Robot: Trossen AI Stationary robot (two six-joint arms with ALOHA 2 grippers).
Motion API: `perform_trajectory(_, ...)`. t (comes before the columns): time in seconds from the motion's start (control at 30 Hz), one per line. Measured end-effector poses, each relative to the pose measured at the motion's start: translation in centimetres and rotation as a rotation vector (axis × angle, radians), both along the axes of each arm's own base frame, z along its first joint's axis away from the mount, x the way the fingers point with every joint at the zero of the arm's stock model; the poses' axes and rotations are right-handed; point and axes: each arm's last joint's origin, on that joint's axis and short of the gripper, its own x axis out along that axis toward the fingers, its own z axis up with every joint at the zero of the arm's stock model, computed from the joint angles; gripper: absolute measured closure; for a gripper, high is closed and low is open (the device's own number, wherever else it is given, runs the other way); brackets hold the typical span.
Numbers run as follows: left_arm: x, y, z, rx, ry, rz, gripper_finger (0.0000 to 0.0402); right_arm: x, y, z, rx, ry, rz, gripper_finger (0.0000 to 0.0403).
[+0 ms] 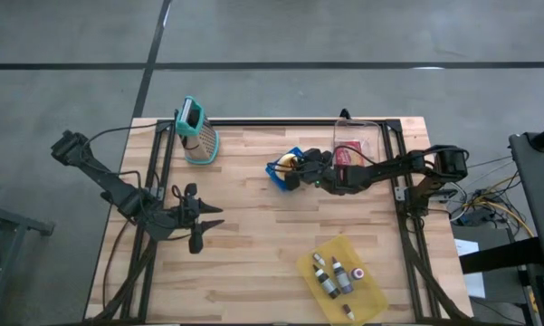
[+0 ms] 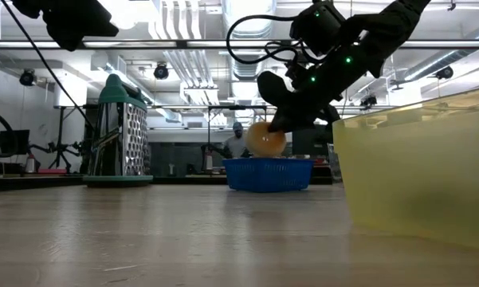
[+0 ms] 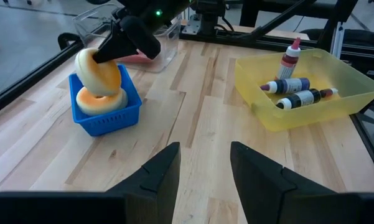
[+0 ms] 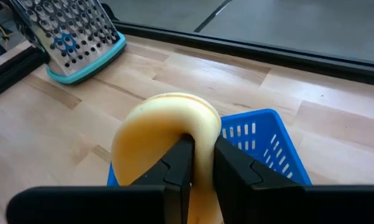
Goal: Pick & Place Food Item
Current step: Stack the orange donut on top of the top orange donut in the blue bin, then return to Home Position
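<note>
Right hand (image 3: 106, 53) over the blue basket (image 3: 106, 112), its fingers pinching the rim of a pale doughnut (image 3: 98, 70). Doughnut hangs on edge, ring upright, lower rim just above a second doughnut (image 3: 99, 99) lying flat in the basket. Drop line runs straight down from the hand; letting go looks like the next move. Left hand (image 1: 202, 227) released, held still well apart, above the left side of the table.

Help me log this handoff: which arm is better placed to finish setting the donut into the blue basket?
Right. The right gripper pinches the donut between its fingers directly over the blue basket, where another donut lies. The left gripper waits open, well away from it.
</note>
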Motion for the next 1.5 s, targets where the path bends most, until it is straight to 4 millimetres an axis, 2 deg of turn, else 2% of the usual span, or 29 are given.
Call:
perform_trajectory(0.3,0.0,0.0,0.0,0.0,0.0,0.0,0.0252,0.07,0.09,-0.04,0.027,-0.004,0.032,0.0333)
perform_trajectory(0.9,0.0,0.0,0.01,0.0,-0.001,0.0,0.0252,0.22,0.09,0.15,0.032,-0.013,0.041,0.0258)
perform_trajectory(1.5,0.0,0.0,0.01,0.0,0.0,0.0,0.0252,0.19,0.09,0.11,0.027,-0.005,0.044,0.025)
